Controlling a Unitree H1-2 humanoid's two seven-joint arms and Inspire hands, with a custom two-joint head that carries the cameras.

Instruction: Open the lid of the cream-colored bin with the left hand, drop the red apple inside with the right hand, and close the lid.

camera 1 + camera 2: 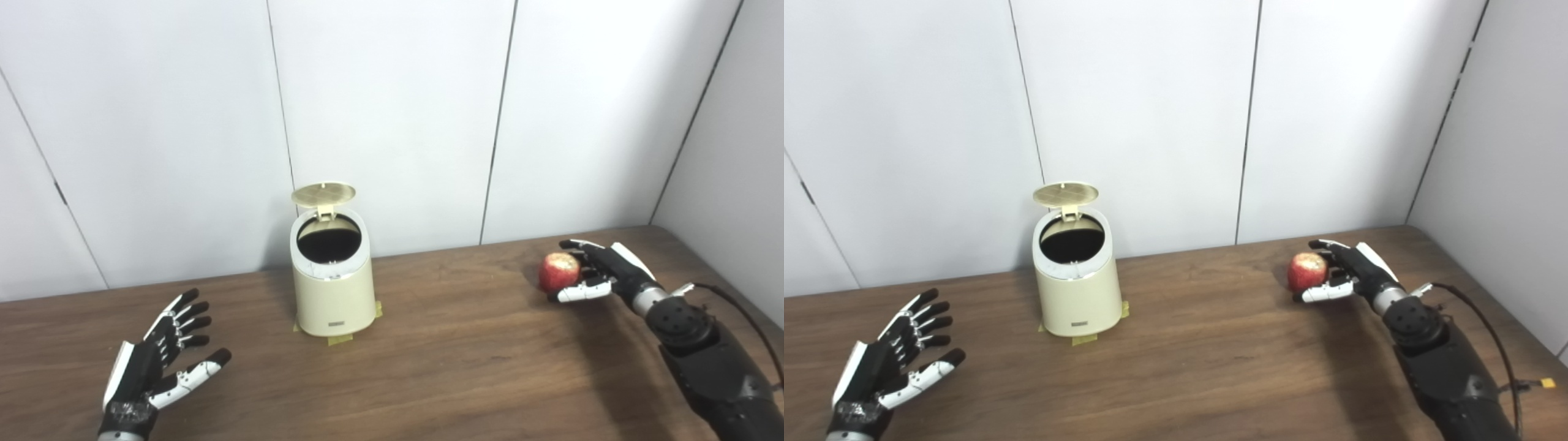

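Observation:
The cream-colored bin stands near the table's back middle, taped down at its base. Its round lid is tipped up at the back and the dark opening shows. Far to the right, my right hand is closing around the red apple, which still rests on the tabletop. My left hand hovers at the front left, open, fingers spread, well apart from the bin.
The brown wooden table runs up to white wall panels behind. A black cable trails from my right forearm near the table's right edge. Yellow tape pokes out under the bin.

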